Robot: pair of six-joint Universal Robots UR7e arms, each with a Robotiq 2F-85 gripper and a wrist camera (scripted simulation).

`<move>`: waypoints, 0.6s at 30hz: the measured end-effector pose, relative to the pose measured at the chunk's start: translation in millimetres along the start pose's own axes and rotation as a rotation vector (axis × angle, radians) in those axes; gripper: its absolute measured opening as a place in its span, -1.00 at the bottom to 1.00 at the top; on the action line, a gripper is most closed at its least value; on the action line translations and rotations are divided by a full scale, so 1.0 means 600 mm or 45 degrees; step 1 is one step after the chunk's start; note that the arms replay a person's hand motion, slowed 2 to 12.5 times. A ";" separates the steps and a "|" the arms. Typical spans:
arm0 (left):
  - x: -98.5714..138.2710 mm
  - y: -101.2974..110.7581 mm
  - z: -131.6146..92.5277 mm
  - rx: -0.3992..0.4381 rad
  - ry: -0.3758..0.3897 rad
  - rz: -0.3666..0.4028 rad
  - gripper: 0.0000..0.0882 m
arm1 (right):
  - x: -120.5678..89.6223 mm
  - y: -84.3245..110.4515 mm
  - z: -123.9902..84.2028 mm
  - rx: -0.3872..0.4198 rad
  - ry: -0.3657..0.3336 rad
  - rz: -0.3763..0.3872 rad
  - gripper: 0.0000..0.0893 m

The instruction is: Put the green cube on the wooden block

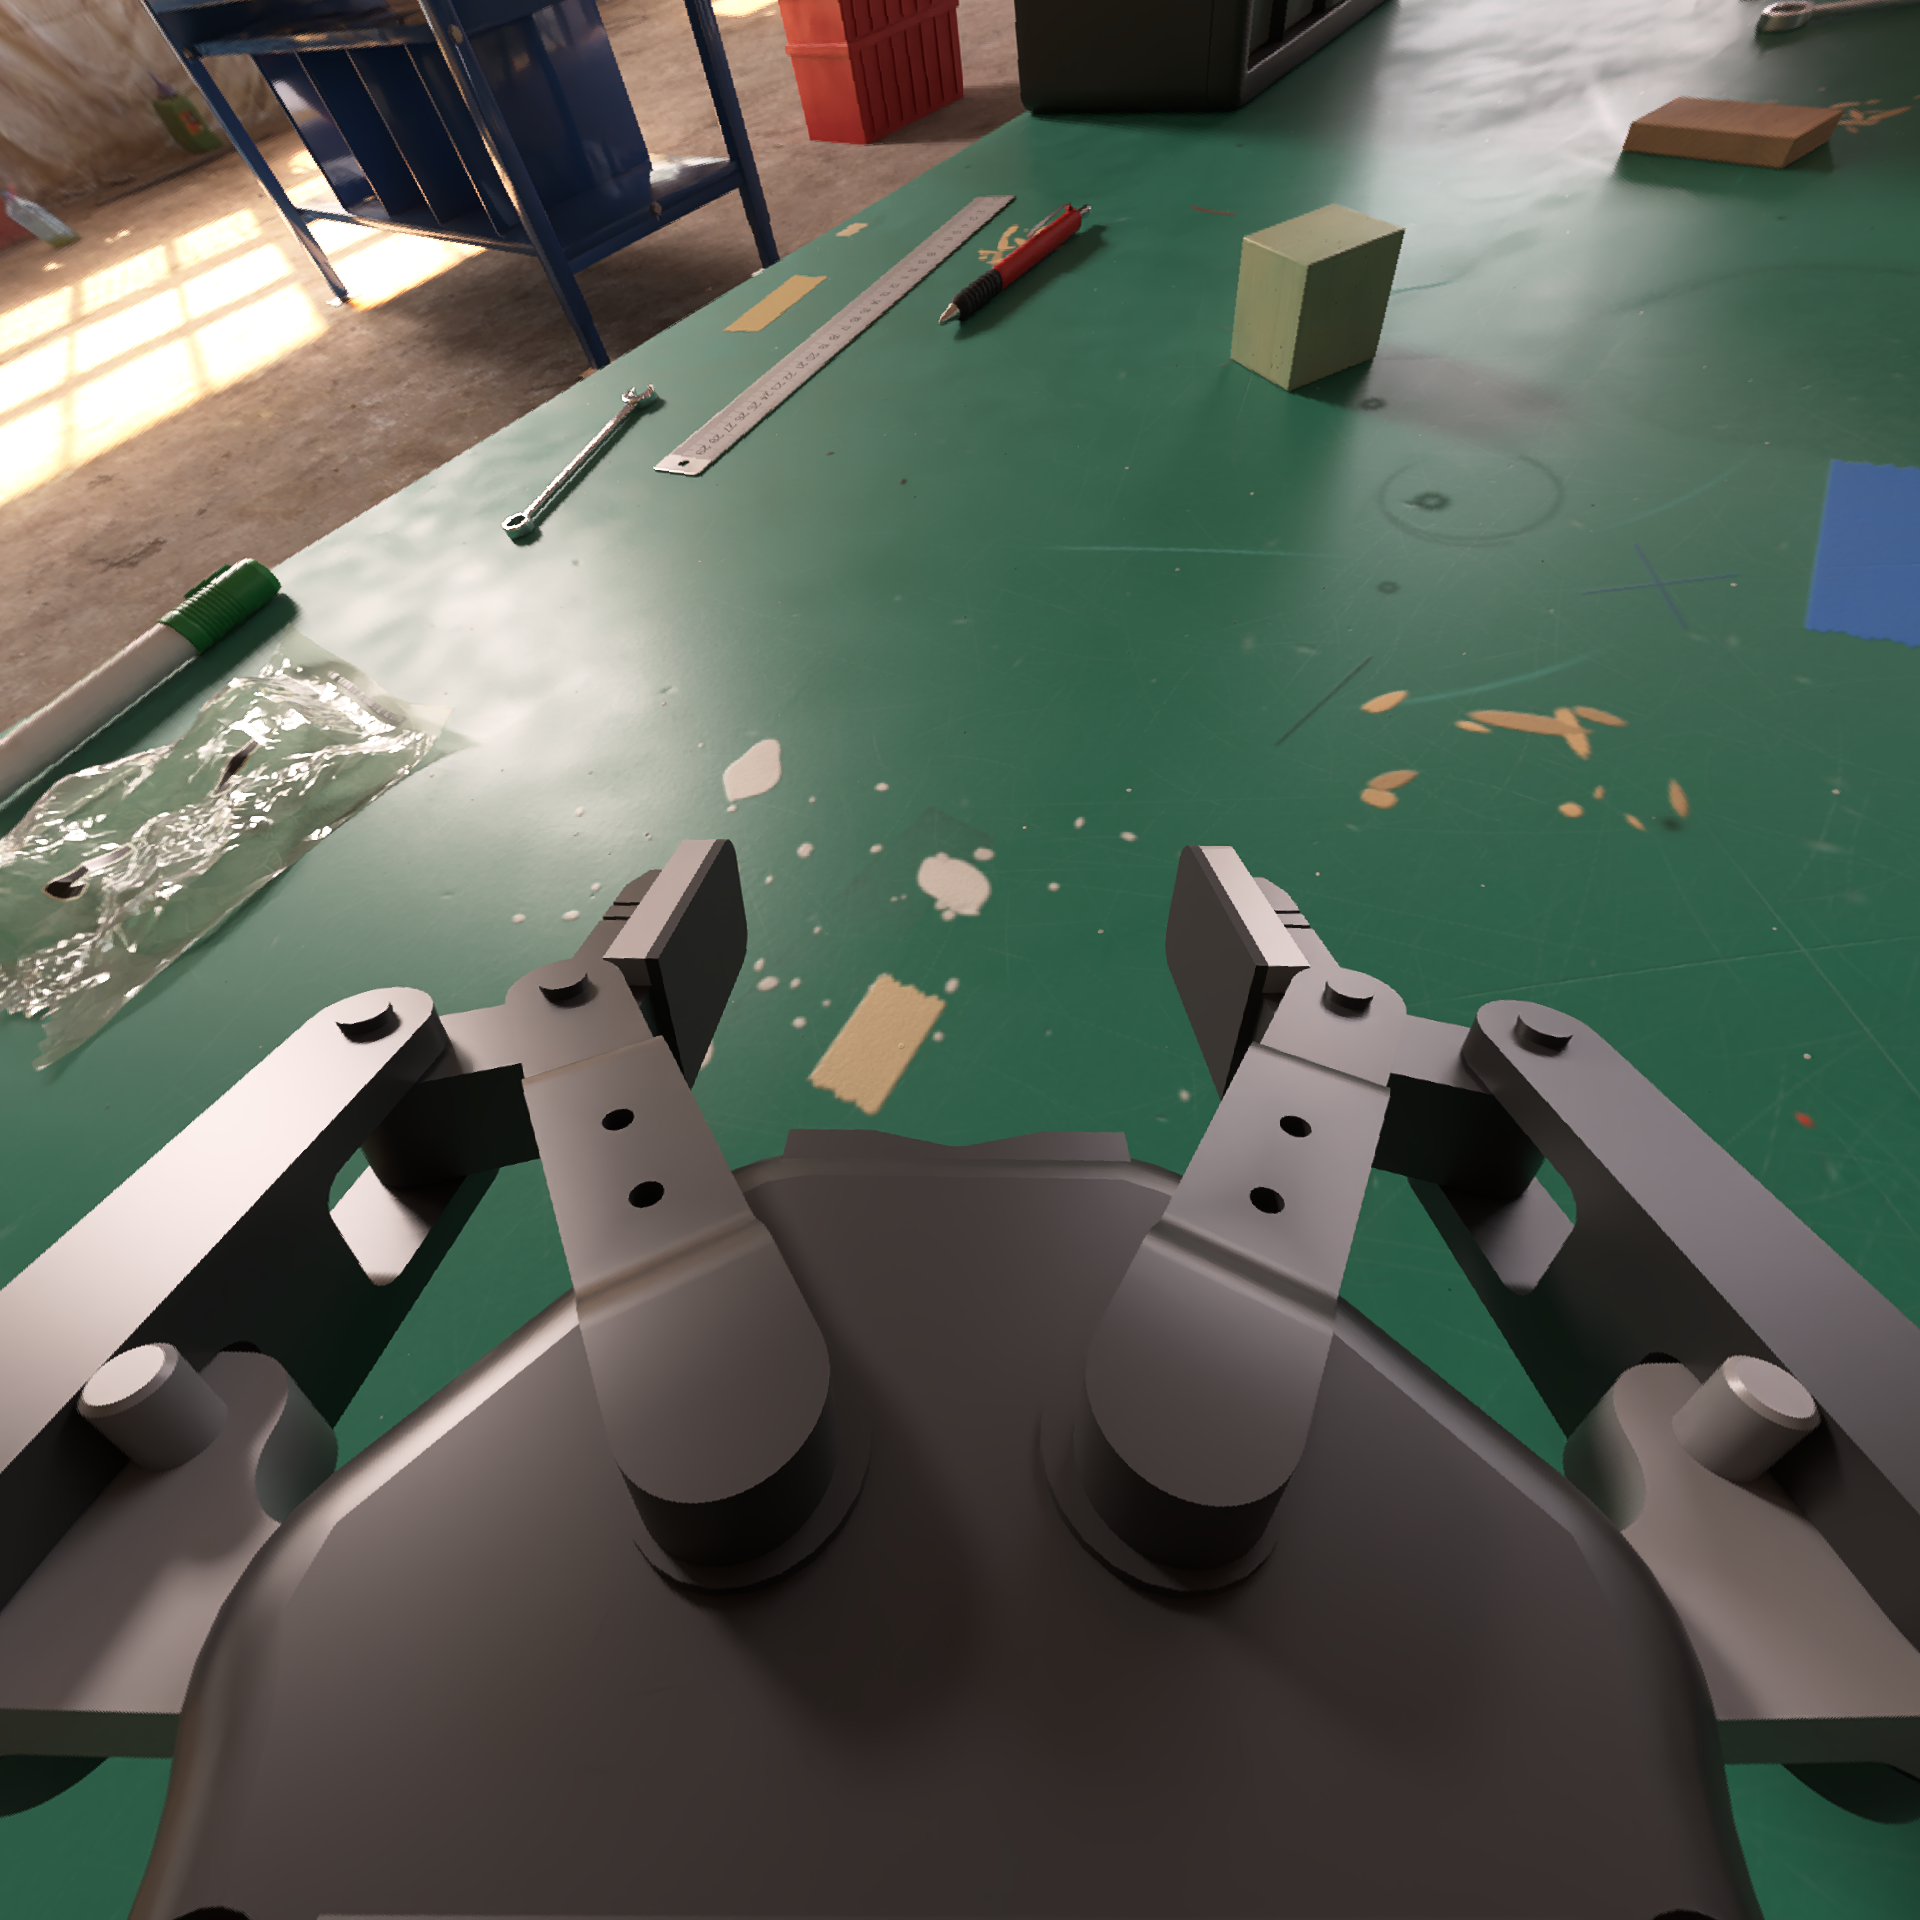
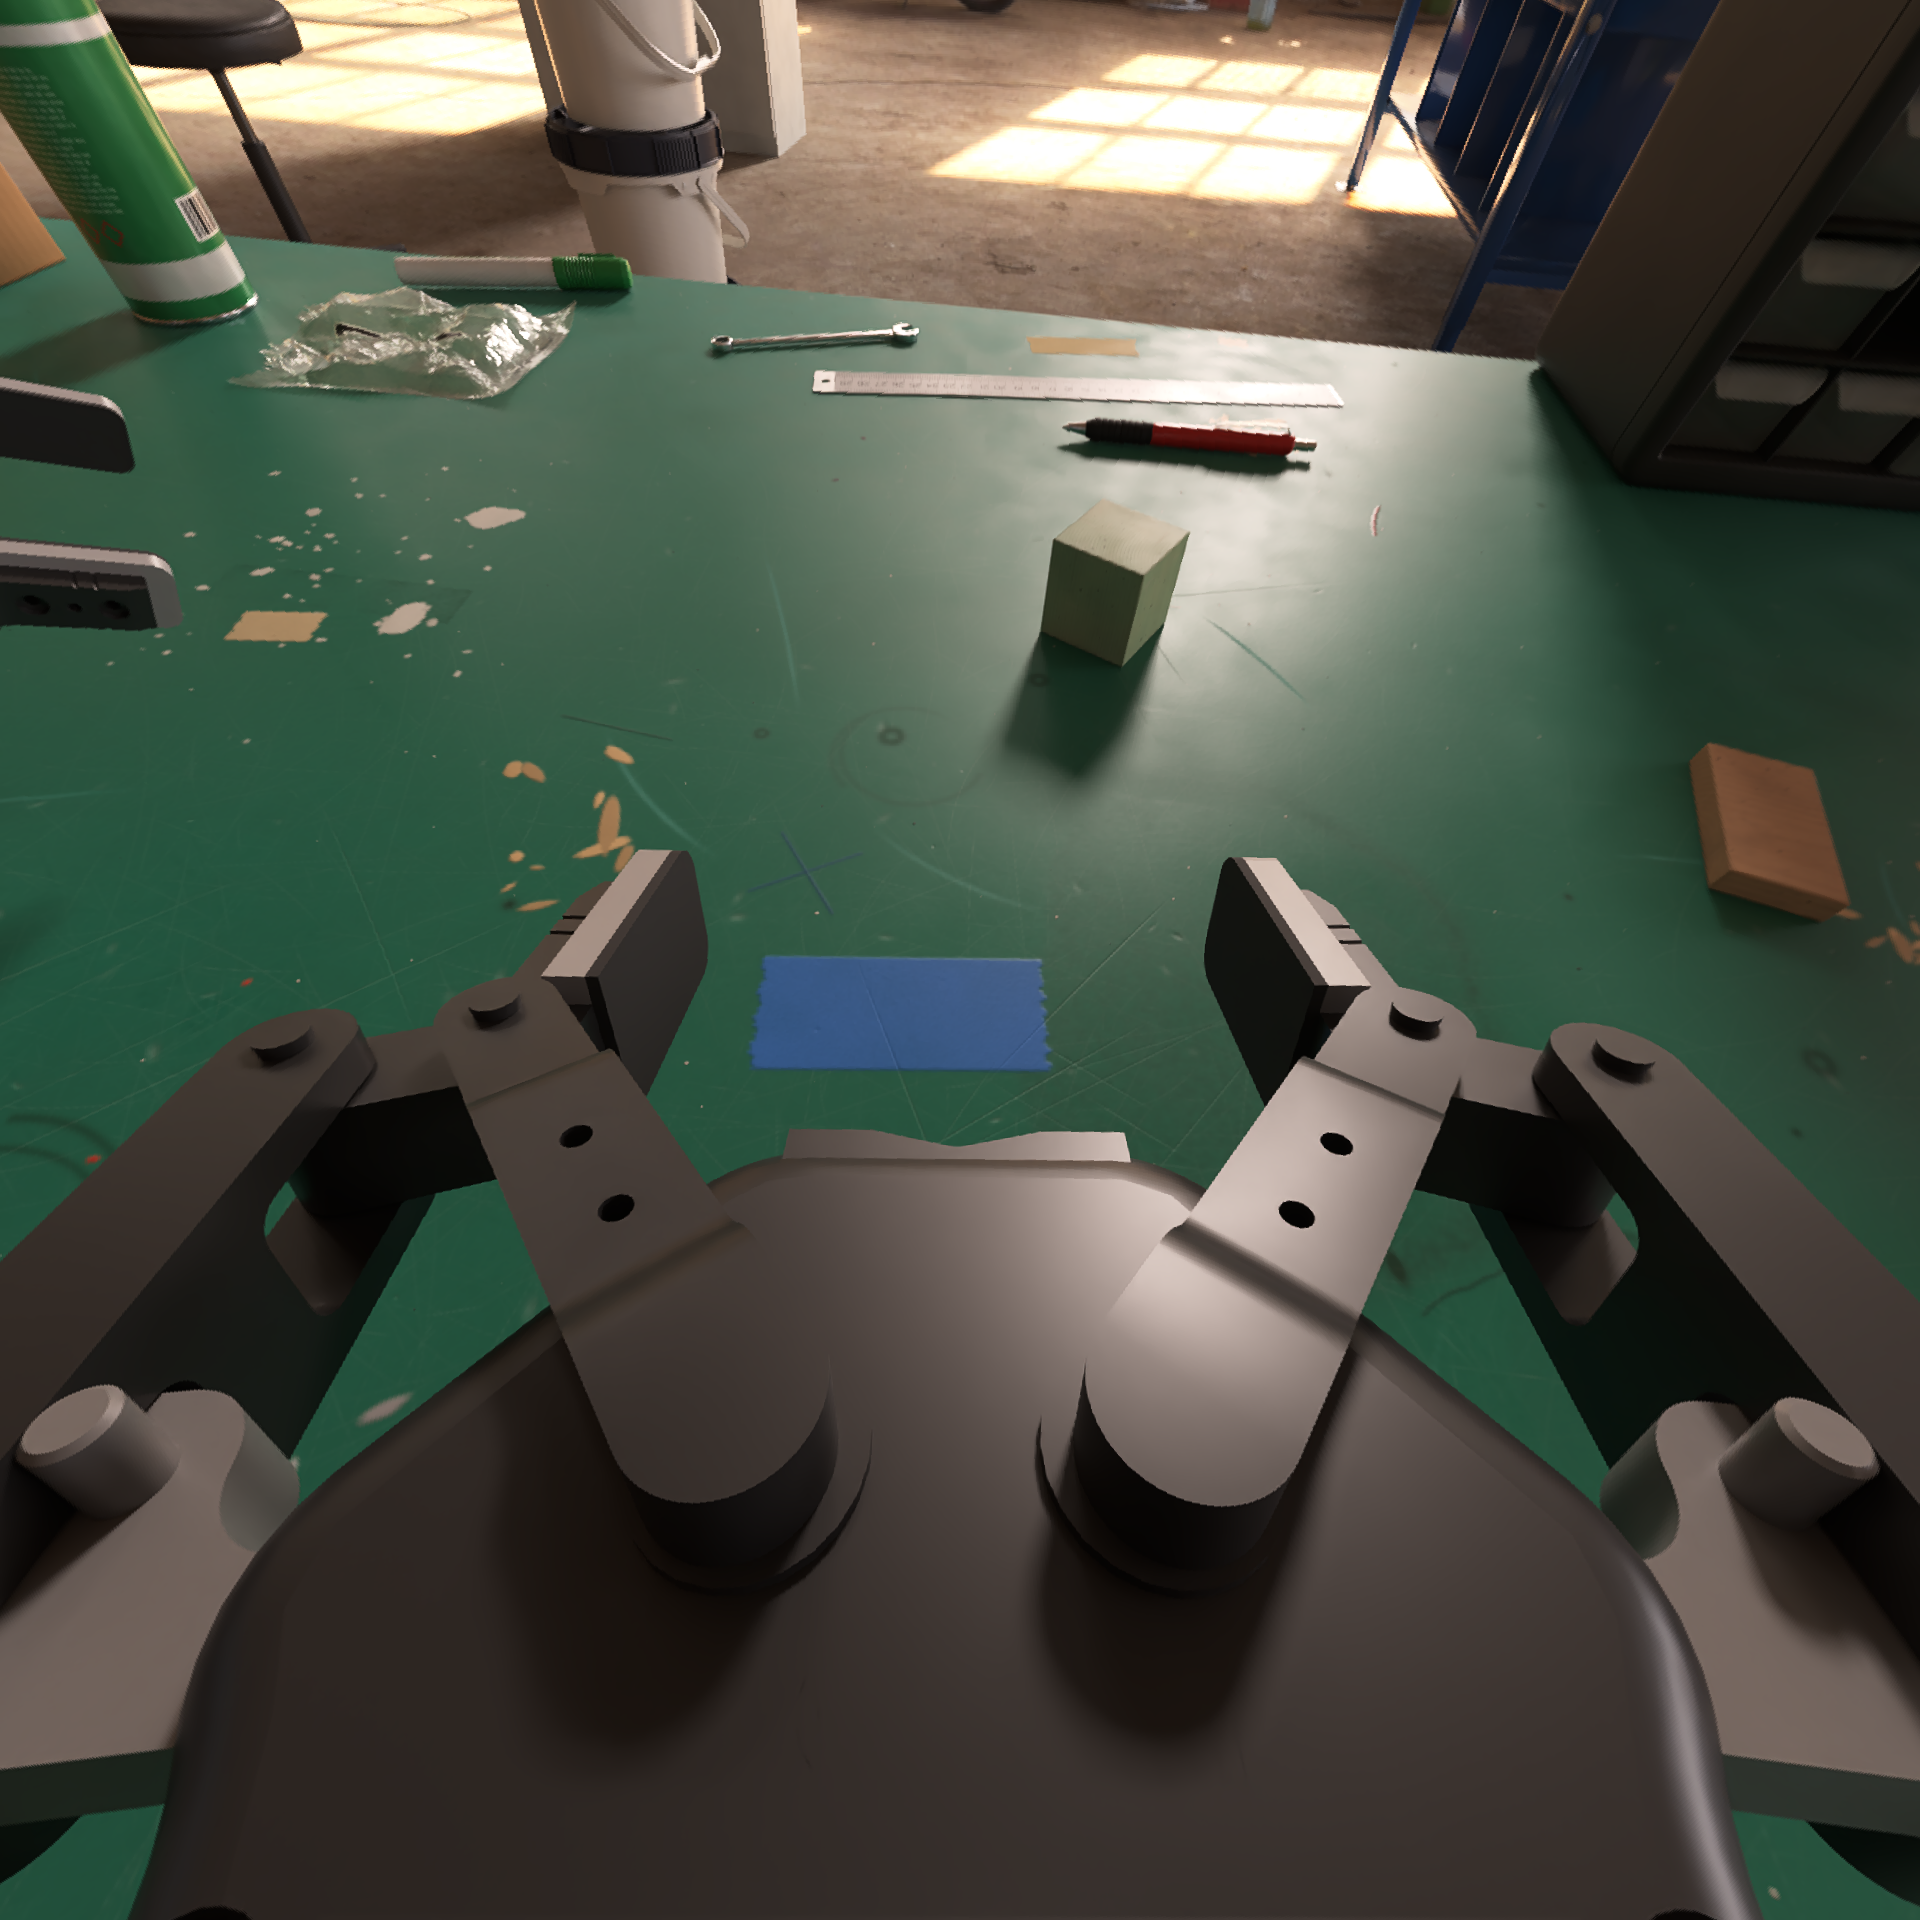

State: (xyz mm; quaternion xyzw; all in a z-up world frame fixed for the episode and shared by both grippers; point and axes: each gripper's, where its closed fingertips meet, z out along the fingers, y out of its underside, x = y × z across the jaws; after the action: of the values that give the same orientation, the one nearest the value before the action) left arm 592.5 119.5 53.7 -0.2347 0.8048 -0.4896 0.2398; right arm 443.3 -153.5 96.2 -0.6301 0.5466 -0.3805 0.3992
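Both the left gripper [image 1: 956, 914] and the right gripper [image 2: 956, 935] hang over the green mat [image 2: 935, 623] with jaws spread wide and nothing between them. The green cube [image 2: 1114, 582] stands free ahead of the right gripper, beyond a blue tape patch [image 2: 899, 1013], well apart from the wooden block [image 2: 1766, 831] lying flat to its right. It looks rigid, light and matt, so a squeeze across two opposite upright faces should hold; I'd grip near mid-height, square to the faces.
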 end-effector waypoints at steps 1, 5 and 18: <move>0.000 0.000 0.000 0.000 -0.001 0.001 0.62 | -0.001 0.004 0.002 -0.006 -0.001 0.006 0.87; -0.001 0.000 -0.001 -0.002 -0.005 0.007 0.59 | -0.005 0.019 0.010 -0.026 -0.001 0.026 0.90; -0.004 -0.003 -0.003 0.007 -0.019 0.009 0.49 | -0.009 0.047 0.033 -0.056 0.043 0.037 0.91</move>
State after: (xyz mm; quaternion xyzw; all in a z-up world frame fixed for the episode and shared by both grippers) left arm 593.4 121.7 56.3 -0.2347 0.8025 -0.4892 0.2483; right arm 450.0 -148.6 62.4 -0.6241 0.5706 -0.3731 0.3817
